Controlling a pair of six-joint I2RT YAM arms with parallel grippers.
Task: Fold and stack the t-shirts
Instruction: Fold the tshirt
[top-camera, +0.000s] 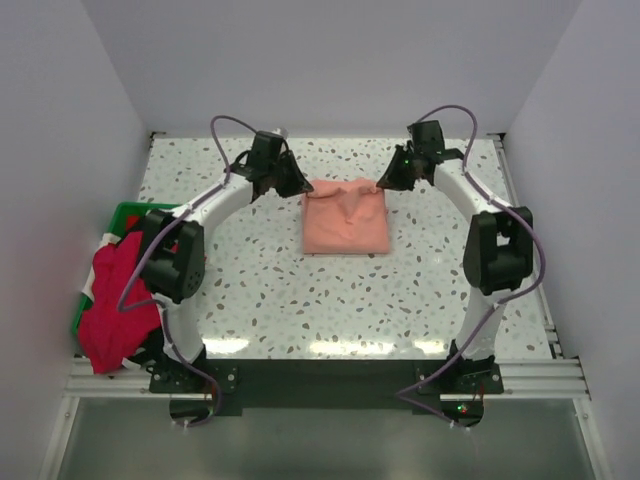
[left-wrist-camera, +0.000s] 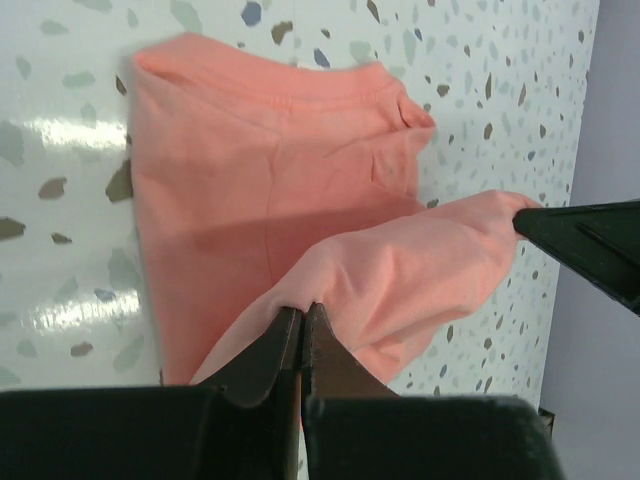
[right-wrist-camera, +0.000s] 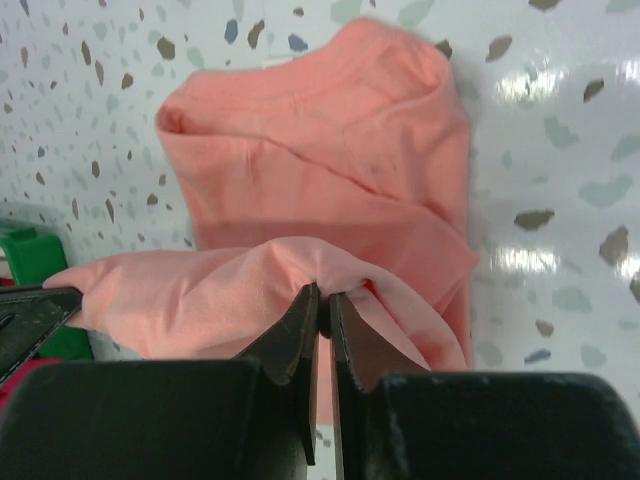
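1. The pink shirt (top-camera: 347, 222) lies partly folded near the far edge of the surface (top-camera: 260, 290), about midway between its left and right edges. The shirt's far hem is lifted off the layers beneath.
2. The left tool (left-wrist-camera: 302, 310) is pressed together on the far-left corner of that hem. The right tool (right-wrist-camera: 322, 292) pinches the far-right corner the same way. The cloth between them sags in a loose fold.
3. Each pinch looks to hold only a thin bite of fabric. If the arms pull apart or tug sharply, a corner could likely slip free and the fold would drop crooked.
4. Uneven travel of the two arms would probably lay the hem down skewed, adding to the creases already showing mid-shirt.
5. Nothing pins the lower layers, and the surface looks glossy. Carrying the hem too low may drag the whole shirt toward the near edge instead of folding it.
6. A red shirt (top-camera: 115, 300) hangs over the green bin (top-camera: 125, 212) at the left edge, just beside the left arm's elbow. A wide swing there could snag it.
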